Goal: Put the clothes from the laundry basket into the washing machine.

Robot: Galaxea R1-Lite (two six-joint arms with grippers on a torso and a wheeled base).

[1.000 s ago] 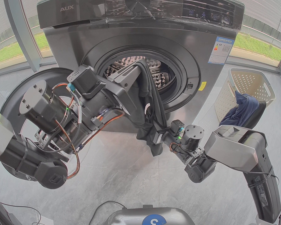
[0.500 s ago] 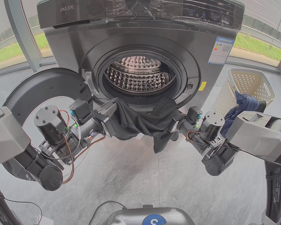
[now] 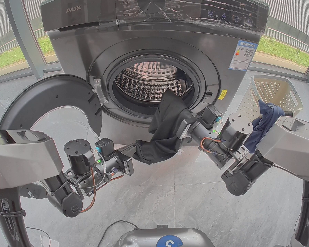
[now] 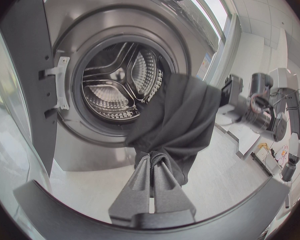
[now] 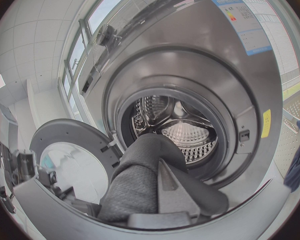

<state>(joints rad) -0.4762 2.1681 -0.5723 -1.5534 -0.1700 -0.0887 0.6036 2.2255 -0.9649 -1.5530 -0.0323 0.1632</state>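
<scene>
A black garment [image 3: 164, 127] stretches between both grippers in front of the washing machine [image 3: 154, 28]. My left gripper [image 3: 134, 150] is low, left of the drum opening [image 3: 149, 83], and shut on a bunched lower corner of the black garment [image 4: 180, 114]; its fingers [image 4: 141, 177] pinch the fold. My right gripper [image 3: 181, 122] is higher, at the lower right rim of the opening, shut on the upper end. That end of the garment [image 5: 140, 170] drapes over its fingers [image 5: 173, 184] and hides one. The laundry basket [image 3: 276, 91] stands tilted at the right with a dark blue garment [image 3: 266, 120] hanging out.
The machine's round door [image 3: 48, 96] stands open at the left, behind my left arm. The steel drum [image 5: 180, 134] looks bare inside. Grey tiled floor [image 3: 154, 196] lies free in front of the machine. Windows surround the corner.
My left gripper has dropped from the drum opening to low on the left, still holding the garment. My right gripper has risen toward the opening's rim, so the cloth now slopes up to the right.
</scene>
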